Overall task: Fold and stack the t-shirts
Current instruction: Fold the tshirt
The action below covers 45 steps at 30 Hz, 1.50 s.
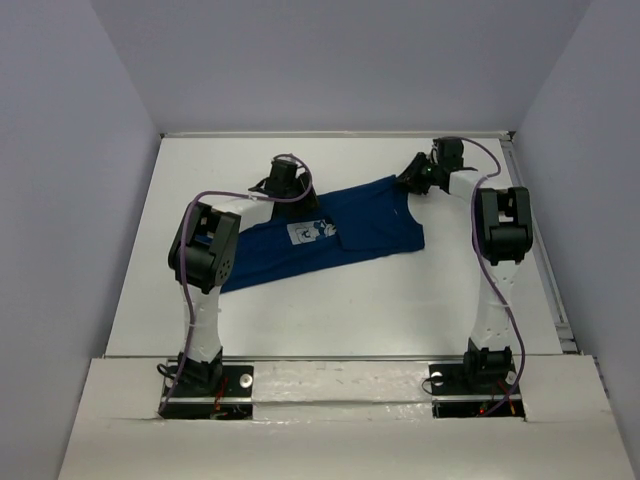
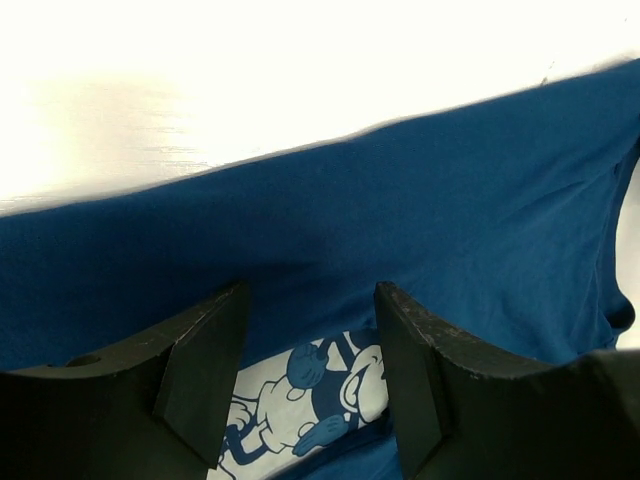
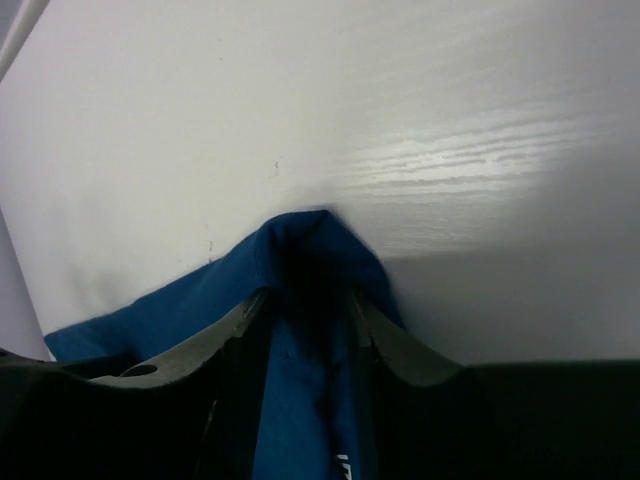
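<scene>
- Navy-blue t-shirt (image 1: pixel 365 225) lies on the white table (image 1: pixel 350 310), roughly mid-table. It runs diagonally from near-left to far-right.
- Shirt is spread mostly flat, not folded into a packet. Some wrinkles, and an overlapping edge shows just right of the print.
- Pale square Mickey Mouse print (image 1: pixel 305 233) faces up, left of the shirt's centre.
- Left gripper (image 1: pixel 281 188) sits at the shirt's far edge, just beyond the print, pointing down at the cloth.
- Left wrist view: both dark fingers (image 2: pixel 205 380) stand well apart with the print showing between them. The cloth there lies flat and nothing is pinched, so the jaws read as open. Cannot tell whether the tips touch the fabric.
- Same view: bare table beyond the shirt's edge is blown out by bright light.
- Right gripper (image 1: pixel 410 183) is at the shirt's far-right corner, near the back of the table.
- Right wrist view: fingers (image 3: pixel 400 350) are set narrow with a strip of blue cloth running between them. The fabric bunches into a small raised peak just past the tips, but the gripper is opening, not clamped on the t-shirt corner.
- That corner is lifted slightly off the table; the rest of the shirt rests on the surface.
- The two grippers are well apart, both along the shirt's far edge.
- Only one shirt is visible.
</scene>
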Motion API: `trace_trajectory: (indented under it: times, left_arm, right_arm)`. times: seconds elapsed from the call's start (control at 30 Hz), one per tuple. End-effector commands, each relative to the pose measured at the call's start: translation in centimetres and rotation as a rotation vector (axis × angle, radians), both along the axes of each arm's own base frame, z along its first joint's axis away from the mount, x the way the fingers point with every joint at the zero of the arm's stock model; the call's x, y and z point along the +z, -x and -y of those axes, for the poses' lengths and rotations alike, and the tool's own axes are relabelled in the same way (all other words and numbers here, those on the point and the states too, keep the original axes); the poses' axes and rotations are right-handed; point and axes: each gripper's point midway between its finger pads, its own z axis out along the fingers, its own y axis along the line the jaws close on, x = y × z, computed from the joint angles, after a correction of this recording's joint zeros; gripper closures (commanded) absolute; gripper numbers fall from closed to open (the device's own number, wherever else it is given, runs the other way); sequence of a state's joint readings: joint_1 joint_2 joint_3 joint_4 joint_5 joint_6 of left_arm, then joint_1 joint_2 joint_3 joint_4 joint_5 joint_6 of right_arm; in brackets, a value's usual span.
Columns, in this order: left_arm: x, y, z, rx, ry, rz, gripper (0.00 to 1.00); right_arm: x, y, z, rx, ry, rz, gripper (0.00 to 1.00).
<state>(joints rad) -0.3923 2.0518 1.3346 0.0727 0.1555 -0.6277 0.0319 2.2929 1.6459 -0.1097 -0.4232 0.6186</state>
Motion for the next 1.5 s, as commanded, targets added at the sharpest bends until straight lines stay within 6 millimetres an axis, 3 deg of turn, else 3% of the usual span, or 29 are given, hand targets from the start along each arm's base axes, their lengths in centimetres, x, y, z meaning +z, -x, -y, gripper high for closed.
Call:
trace_trajectory:
  times: [0.0,0.03,0.1,0.17,0.23,0.3,0.4,0.53,0.57,0.63,0.77,0.87,1.0,1.07,1.17,1.2,1.23,1.27,1.3,1.33,1.4,1.43,1.47]
  left_arm:
    - [-1.5,1.7,-2.0,0.037,-0.056,-0.077,0.45]
    - [-1.2,1.7,-1.9,0.037,-0.049,-0.073,0.45]
    - [0.1,1.2,-1.4,0.033,-0.020,-0.039,0.45]
    - [1.2,0.9,-1.2,0.028,-0.007,-0.020,0.45]
    - [2.1,0.8,-1.0,0.020,0.001,-0.004,0.45]
    - [3.1,0.6,-1.0,0.014,0.002,0.018,0.45]
    - [3.7,0.5,-1.1,0.006,-0.004,0.032,0.45]
    - [3.7,0.3,-0.9,0.003,-0.004,0.036,0.45]
    - [3.6,0.3,-0.9,0.003,-0.005,0.033,0.45]
    - [3.6,0.3,-0.9,0.003,-0.003,0.032,0.45]
    - [3.5,0.4,-1.0,0.002,-0.012,0.031,0.45]
    - [2.8,0.7,-1.6,0.010,-0.041,0.009,0.45]
    - [2.1,1.0,-2.4,0.022,-0.062,-0.006,0.45]
    - [3.1,1.0,-2.5,0.024,-0.059,0.018,0.45]
    - [5.0,1.0,-2.6,0.022,-0.050,0.054,0.45]
    - [5.8,0.8,-2.5,0.021,-0.044,0.070,0.45]
    - [6.7,0.7,-2.4,0.019,-0.035,0.085,0.45]
    - [8.7,0.5,-2.2,0.012,-0.016,0.121,0.45]
    - [9.2,0.6,-2.2,0.012,-0.015,0.127,0.45]
    - [10.8,0.3,-2.0,0.006,-0.001,0.157,0.45]
    - [14.0,0.3,-2.0,-0.006,0.011,0.213,0.45]
    - [15.1,0.4,-2.0,-0.009,0.014,0.233,0.45]
    - [16.0,0.7,-2.1,-0.015,0.016,0.242,0.45]
  right_arm:
    - [3.4,-2.0,2.8,-0.063,0.067,0.084,0.52]
    - [5.2,-1.9,2.9,-0.060,0.074,0.116,0.44]
    - [7.1,-1.5,3.0,-0.060,0.082,0.145,0.39]
    - [9.8,-0.7,3.0,-0.058,0.086,0.190,0.38]
    - [11.5,0.1,2.7,-0.056,0.066,0.218,0.48]
    - [12.2,1.6,0.4,-0.005,0.047,0.223,0.68]
    - [11.9,2.6,-3.1,0.079,0.025,0.204,0.95]
    - [12.1,2.5,-7.2,0.168,-0.049,0.198,1.00]
    - [10.8,2.6,-8.7,0.194,-0.076,0.170,1.00]
    - [9.4,1.7,-9.3,0.188,-0.114,0.141,1.00]
    - [6.0,0.6,-9.4,0.162,-0.121,0.087,1.00]
    - [3.6,-0.2,-7.4,0.075,-0.103,0.041,1.00]
    - [2.4,-0.9,-3.3,-0.033,-0.128,0.029,1.00]
    - [3.1,-1.5,-2.8,-0.038,-0.127,0.063,1.00]
    - [6.0,-1.9,-3.9,0.044,-0.159,0.115,0.80]
    - [7.6,-2.2,-4.3,0.073,-0.172,0.133,0.55]
    - [8.6,-2.0,-4.8,0.106,-0.190,0.140,0.41]
    - [9.6,-1.2,-5.4,0.153,-0.215,0.124,0.20]
    - [10.5,-0.9,-5.4,0.165,-0.214,0.125,0.19]
    - [11.4,-0.6,-5.4,0.168,-0.210,0.132,0.10]
    - [13.7,1.3,-5.1,0.164,-0.201,0.169,0.09]
    - [14.0,2.4,-5.4,0.170,-0.189,0.176,0.12]
    - [11.9,4.2,-4.8,0.146,-0.164,0.125,0.21]
